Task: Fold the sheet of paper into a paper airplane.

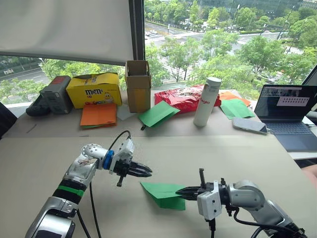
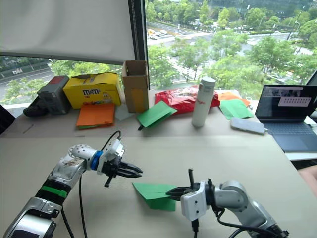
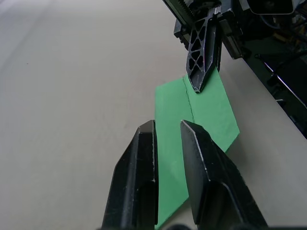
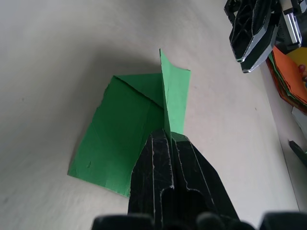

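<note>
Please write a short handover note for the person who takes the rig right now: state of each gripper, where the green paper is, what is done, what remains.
Right gripper: shut on the sheet of paper, pinching a raised flap at its edge.
Left gripper: empty, fingers slightly apart, hovering well above the table, apart from the paper's pointed end.
Paper: partly folded, lying on the table between the two grippers, with a pointed corner and a centre crease visible.
Done: the first folds.
Left: the remaining folds; it is not yet a narrow wedge.
</note>
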